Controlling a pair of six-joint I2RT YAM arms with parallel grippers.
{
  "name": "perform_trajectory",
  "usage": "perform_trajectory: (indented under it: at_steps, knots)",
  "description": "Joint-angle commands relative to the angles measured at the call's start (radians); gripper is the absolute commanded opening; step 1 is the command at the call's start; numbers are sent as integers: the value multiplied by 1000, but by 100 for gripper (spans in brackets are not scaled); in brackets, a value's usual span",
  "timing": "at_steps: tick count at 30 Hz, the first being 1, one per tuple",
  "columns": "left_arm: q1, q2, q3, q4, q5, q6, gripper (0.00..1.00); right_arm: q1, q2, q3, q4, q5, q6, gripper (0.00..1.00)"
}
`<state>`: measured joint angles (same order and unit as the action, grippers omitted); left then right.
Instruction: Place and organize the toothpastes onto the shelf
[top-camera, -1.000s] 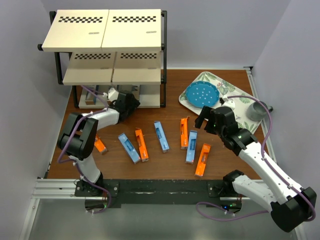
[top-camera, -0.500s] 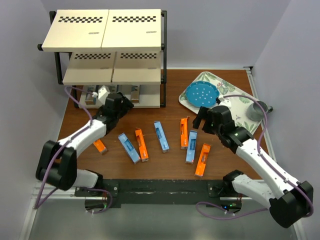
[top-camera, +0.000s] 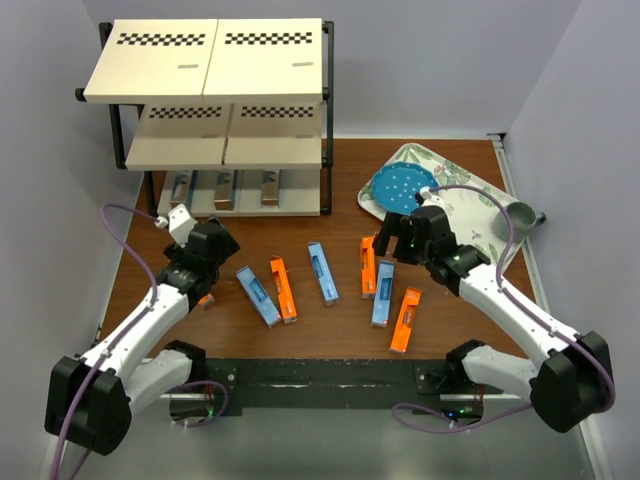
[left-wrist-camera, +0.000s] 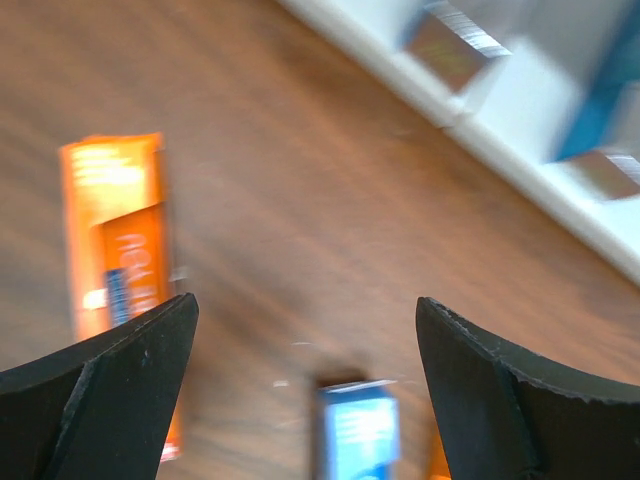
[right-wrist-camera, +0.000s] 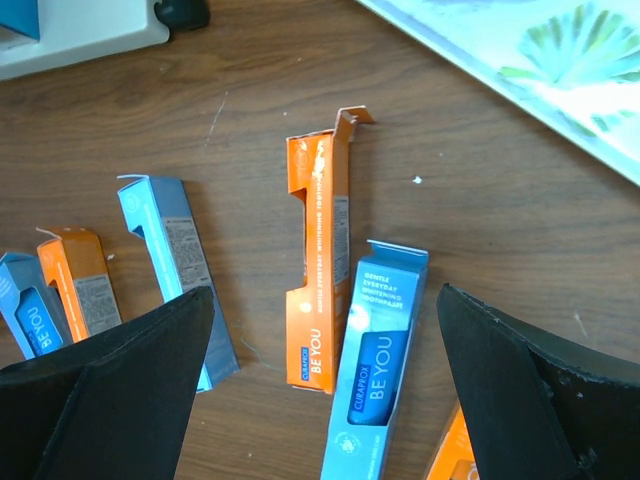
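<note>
The shelf (top-camera: 205, 90) stands at the back left, and three toothpastes (top-camera: 222, 188) lie side by side on its bottom board (left-wrist-camera: 520, 150). Several more lie loose on the table: orange (top-camera: 283, 290), blue (top-camera: 322, 272), orange (top-camera: 368, 266), blue (top-camera: 383, 294), orange (top-camera: 405, 320), blue, orange. My left gripper (top-camera: 190, 272) hovers open and empty in front of the shelf, above an orange carton and next to a blue one. My right gripper (top-camera: 388, 245) is open over an orange carton (right-wrist-camera: 318, 270) and a blue one (right-wrist-camera: 375, 360), touching neither.
A floral tray (top-camera: 470, 195) at the back right carries a blue dotted plate (top-camera: 403, 188) and a grey cup (top-camera: 515, 215). The shelf's black posts (top-camera: 327, 120) stand close to the left arm. Walls close in the table on both sides.
My left gripper has pulled back out of the shelf's bottom tier toward the near left, and its jaws have widened. The right gripper has shifted left over the middle cartons.
</note>
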<state>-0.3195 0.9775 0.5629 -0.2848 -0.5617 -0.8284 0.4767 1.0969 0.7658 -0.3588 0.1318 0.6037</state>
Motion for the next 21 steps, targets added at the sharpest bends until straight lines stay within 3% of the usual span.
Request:
perform_trajectory:
  at_steps: [1, 8, 16, 21]
  knots:
    - [62, -19, -37, -106, -50, -50, 96, -3, 43, 23, 76, -78, -27, 98]
    - [69, -39, -96, -238, -128, -248, 97, -3, 93, 44, 98, -130, -32, 98]
    - [89, -45, -190, -226, -66, -304, 96, -3, 80, -3, 144, -155, -13, 98]
    - [89, -39, -224, -195, -37, -295, 91, -4, 72, -14, 152, -153, -10, 98]
